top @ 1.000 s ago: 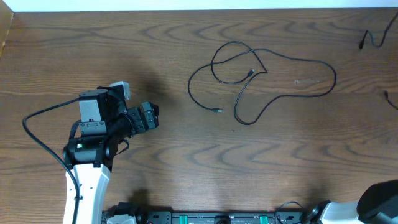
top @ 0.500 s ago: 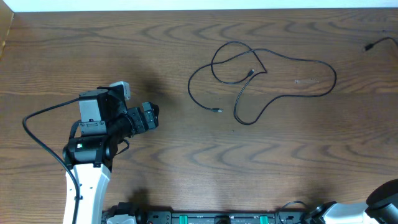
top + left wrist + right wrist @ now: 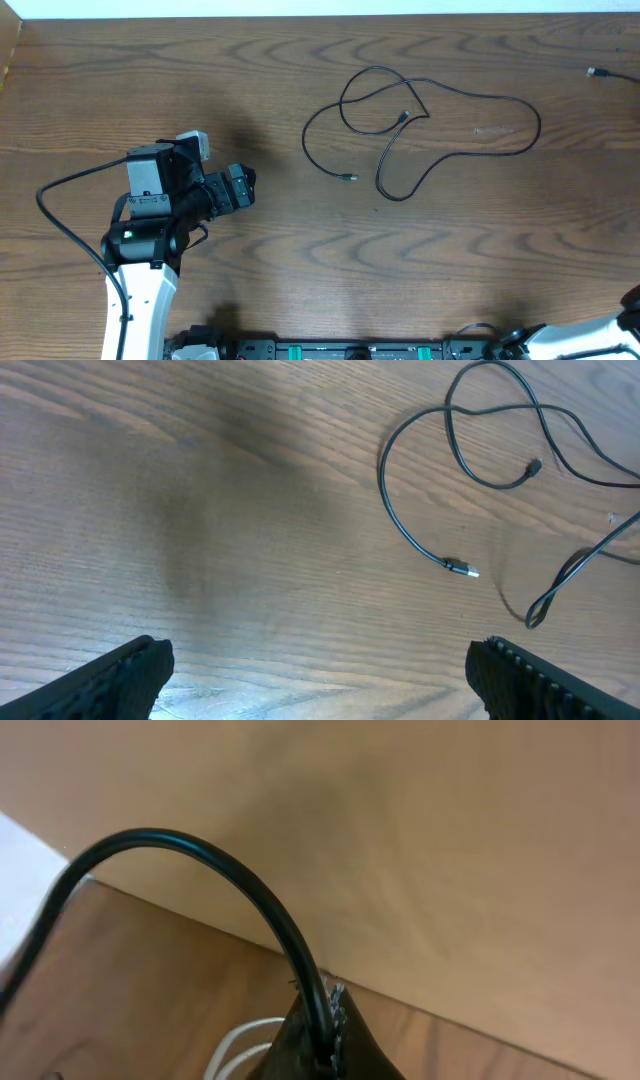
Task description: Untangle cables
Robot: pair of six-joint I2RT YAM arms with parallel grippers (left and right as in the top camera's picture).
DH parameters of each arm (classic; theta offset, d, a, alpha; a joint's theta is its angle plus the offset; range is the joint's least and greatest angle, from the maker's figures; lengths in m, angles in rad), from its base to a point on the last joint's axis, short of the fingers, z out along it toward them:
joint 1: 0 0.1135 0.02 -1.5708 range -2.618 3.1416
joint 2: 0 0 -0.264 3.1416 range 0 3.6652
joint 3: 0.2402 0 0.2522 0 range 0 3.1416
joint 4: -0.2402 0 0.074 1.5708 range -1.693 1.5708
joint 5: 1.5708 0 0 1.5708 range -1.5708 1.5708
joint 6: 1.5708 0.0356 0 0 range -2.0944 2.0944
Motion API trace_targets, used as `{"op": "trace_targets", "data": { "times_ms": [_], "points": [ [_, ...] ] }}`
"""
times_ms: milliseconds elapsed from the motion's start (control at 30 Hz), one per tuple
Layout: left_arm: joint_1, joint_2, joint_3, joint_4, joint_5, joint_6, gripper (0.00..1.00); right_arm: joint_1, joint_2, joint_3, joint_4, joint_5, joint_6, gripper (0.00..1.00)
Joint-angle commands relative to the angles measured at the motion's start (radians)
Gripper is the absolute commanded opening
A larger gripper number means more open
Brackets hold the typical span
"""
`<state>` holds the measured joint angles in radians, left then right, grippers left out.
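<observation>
Two arms noted. Left arm (image 3: 140,270) reaches up from the near edge at the table's (image 3: 120,70) left side, wrist bent so the left gripper (image 3: 245,186) points right, high over bare wood; its fingers (image 3: 120,675) are spread wide, nothing between them. Right arm (image 3: 590,338) shows only at the near right corner; the right gripper (image 3: 320,1045) is pressed together, pinching a black cord (image 3: 200,855) that arcs up and away to the left, one white cord (image 3: 240,1042) just beside the tips. Cable count on the table: one looped black cable (image 3: 500,100) right of centre, well apart from the left gripper, both plugs free; one further plug end (image 3: 597,72) at the far right edge, owner unclear.
</observation>
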<state>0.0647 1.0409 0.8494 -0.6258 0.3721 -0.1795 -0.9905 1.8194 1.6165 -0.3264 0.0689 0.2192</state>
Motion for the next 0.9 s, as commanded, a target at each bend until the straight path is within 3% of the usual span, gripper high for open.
{"op": "trace_targets", "data": {
  "times_ms": [0,200,267,300,367,467,867],
  "points": [
    [0.004,0.003,0.009,-0.002,0.008,0.009,0.98,-0.045,0.030,0.008,-0.011,0.011,0.000,0.01],
    [0.004,0.003,0.009,-0.002,0.008,0.009,0.98,-0.116,0.056,0.008,-0.028,-0.005,0.013,0.04],
    [0.004,0.003,0.009,-0.002,0.008,0.009,0.98,-0.129,0.056,0.008,-0.027,-0.037,0.012,0.26],
    [0.004,0.003,0.009,-0.002,0.008,0.009,0.98,-0.133,0.056,0.008,-0.026,-0.060,0.012,0.45],
    [0.004,0.003,0.009,-0.002,0.008,0.009,0.98,-0.135,0.056,0.008,-0.026,-0.087,0.012,0.68],
    [0.004,0.003,0.009,-0.002,0.008,0.009,0.98,-0.134,0.056,0.008,-0.030,-0.122,0.012,0.82],
    [0.004,0.003,0.009,-0.002,0.008,0.009,0.98,-0.069,0.056,0.008,-0.056,-0.391,0.011,0.90]
  ]
}}
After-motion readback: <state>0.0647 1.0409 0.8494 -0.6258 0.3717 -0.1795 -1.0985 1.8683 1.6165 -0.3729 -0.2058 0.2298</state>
